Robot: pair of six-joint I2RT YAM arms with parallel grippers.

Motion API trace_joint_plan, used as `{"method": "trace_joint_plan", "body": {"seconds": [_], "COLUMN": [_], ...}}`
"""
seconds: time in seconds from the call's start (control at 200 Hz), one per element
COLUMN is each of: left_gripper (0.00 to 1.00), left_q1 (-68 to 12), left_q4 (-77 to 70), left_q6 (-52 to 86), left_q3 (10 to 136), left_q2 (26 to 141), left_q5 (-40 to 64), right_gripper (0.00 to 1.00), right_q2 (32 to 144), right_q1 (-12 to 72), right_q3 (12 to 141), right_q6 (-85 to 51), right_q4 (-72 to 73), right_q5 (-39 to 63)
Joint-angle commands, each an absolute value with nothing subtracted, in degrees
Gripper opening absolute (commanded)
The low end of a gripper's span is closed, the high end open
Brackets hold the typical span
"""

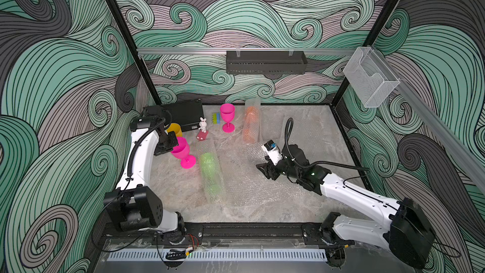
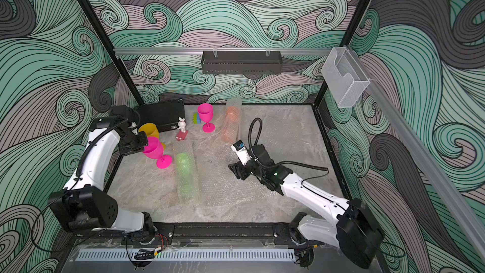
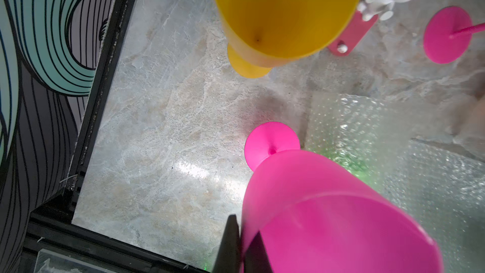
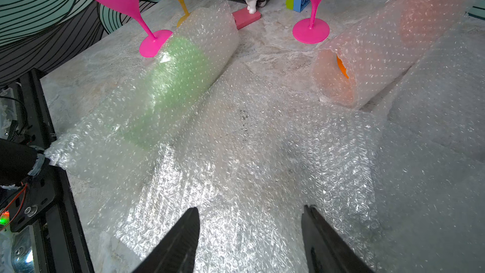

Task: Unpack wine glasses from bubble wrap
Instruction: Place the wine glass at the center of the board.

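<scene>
The left gripper (image 3: 244, 229) is clamped tight on the rim of a hot pink plastic stemmed goblet (image 1: 180, 150). One finger sits outside the bowl wall and the other inside. This goblet leans over, in front of the small white rabbit figure (image 1: 202, 124) and to its left. Its round foot is low over the marbled grey tabletop (image 1: 170, 200), and I cannot tell whether the foot touches.

A yellow plastic goblet (image 3: 286, 11) stands upright to the left of the rabbit, just behind the held one. A second hot pink plastic goblet (image 1: 227, 116) stands upright to the right of the rabbit. A green-blue block (image 1: 216, 119) lies between that goblet and the rabbit, slightly further back.

A lime green goblet (image 1: 209, 169) lies inside a clear, dimpled bubble wrap tube (image 1: 214, 193). This tube lies in front of the rabbit, with its far end near the rabbit's pink base. An orange goblet (image 1: 250, 124) lies in a second bubble wrap tube (image 1: 252, 103) to the right of the rabbit, beyond the standing pink goblet. Flattened bubble wrap sheets (image 1: 252, 187) cover the tabletop in front of the rabbit and to its right, between the two tubes.

The right gripper (image 4: 250, 208) hovers over those sheets, well to the right of the rabbit and in front of it. Its jaws are parted a moderate way with nothing between them.
</scene>
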State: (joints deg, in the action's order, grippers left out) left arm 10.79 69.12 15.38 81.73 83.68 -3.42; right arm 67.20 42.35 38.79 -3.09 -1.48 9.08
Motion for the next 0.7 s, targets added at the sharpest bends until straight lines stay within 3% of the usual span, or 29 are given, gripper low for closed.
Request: {"method": "trace_joint_plan", "body": {"seconds": [0.0,0.275,0.696], "left_gripper": [0.00,0.00,0.00], "left_q1": [13.57,21.94,28.33], "left_q4": [68.87,67.70,61.30], "left_q6": [15.28,17.98,19.86], "left_q3": [81.88,81.84,87.67], "left_q2": [85.69,87.31,93.67], "left_q5": [-6.97,-7.52,-6.42], "right_gripper": [0.65,0.65,0.65], "right_q2": [67.57,67.39,67.49], "right_q1": [41.93,40.82,39.64], "right_q3": [39.87,38.95,38.28], "right_q6": [-3.79,-3.87,-4.57], "right_q4": [-1.76,-0.68,0.48], "right_q5": [9.86,10.33,12.04]}}
